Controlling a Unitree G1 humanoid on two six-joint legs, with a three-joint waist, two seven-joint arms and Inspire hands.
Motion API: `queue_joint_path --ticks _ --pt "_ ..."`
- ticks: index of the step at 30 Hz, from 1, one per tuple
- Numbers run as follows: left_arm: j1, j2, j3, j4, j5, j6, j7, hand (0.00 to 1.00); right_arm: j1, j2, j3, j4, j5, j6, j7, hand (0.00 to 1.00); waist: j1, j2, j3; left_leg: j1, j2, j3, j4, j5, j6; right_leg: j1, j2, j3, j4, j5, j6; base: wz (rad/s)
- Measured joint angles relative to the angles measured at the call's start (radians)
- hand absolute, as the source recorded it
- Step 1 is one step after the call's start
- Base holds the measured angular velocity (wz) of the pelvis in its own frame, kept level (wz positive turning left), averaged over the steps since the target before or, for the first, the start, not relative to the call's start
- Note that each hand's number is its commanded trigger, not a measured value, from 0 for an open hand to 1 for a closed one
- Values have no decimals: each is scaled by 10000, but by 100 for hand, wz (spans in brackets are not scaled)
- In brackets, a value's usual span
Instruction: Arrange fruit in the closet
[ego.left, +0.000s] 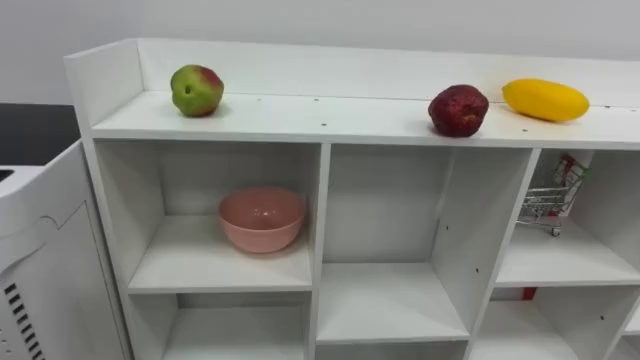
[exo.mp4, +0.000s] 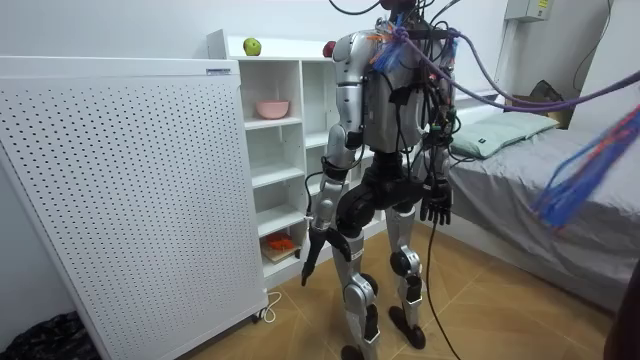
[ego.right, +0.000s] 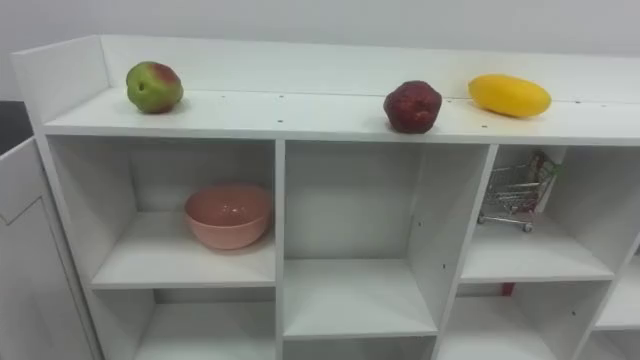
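Note:
On top of the white closet (ego.left: 320, 122) lie a green-and-red apple (ego.left: 197, 90) at the left, a dark red fruit (ego.left: 458, 110) right of the middle and a yellow mango (ego.left: 545, 100) further right. A pink bowl (ego.left: 262, 218) sits in the upper left compartment. The middle compartments hold nothing. In the room view I stand upright facing the closet, both arms hanging at my sides. My left hand (exo.mp4: 315, 248) and my right hand (exo.mp4: 437, 206) are at thigh height with relaxed fingers, holding nothing.
A small wire shopping cart (ego.left: 553, 197) stands in the upper right compartment. A white perforated panel (exo.mp4: 120, 190) stands left of the closet. A bed (exo.mp4: 540, 170) with a pillow is behind me on the room view's right. Something orange (exo.mp4: 281, 243) lies on a low shelf.

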Motion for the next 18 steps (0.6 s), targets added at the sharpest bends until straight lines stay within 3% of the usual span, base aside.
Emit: queue_joint_path --ticks 12,18 --pt "-41 3 6 -4 -6 -2 -19 0 -100 5 -23 -179 44 148 -125 0 14 89 12 99 -3 30 -60 0 0 40 5 43 10 0 0 -1" --pt "-95 8 4 -131 121 -309 94 0 -79 32 -600 -1891 162 -126 -780 0 -54 278 32 82 -3 73 -110 0 0 21 5 59 -1 0 1 -3"
